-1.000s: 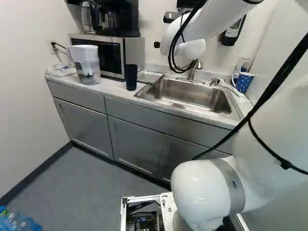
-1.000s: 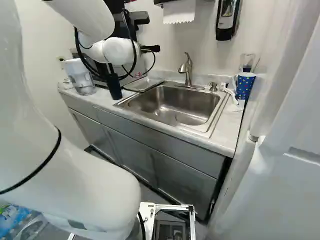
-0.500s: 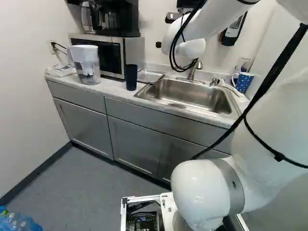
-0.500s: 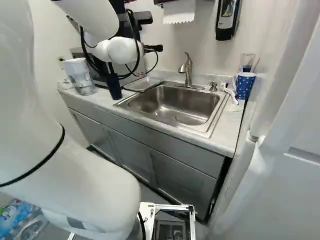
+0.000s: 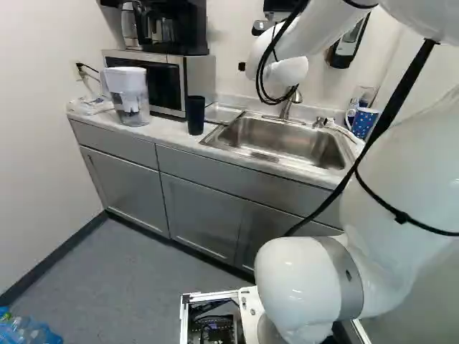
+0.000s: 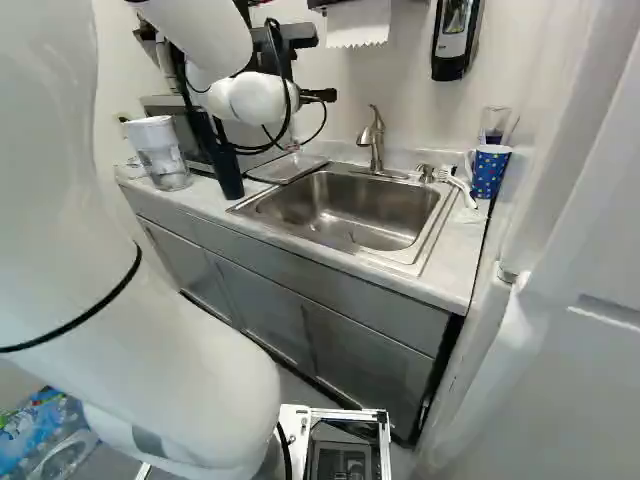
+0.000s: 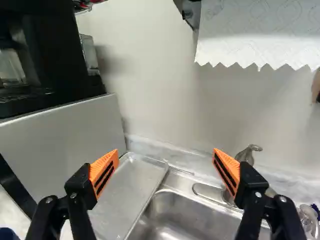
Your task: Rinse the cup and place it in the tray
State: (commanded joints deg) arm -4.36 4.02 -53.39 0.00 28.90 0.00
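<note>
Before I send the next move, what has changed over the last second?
Only the arm: its wrist end has shifted a little to the right in both base views. The base has not moved. Nothing has been taken hold of: the gripper is open with nothing between its fingers. The dark cup, dotted cup and tray stayed put.
</note>
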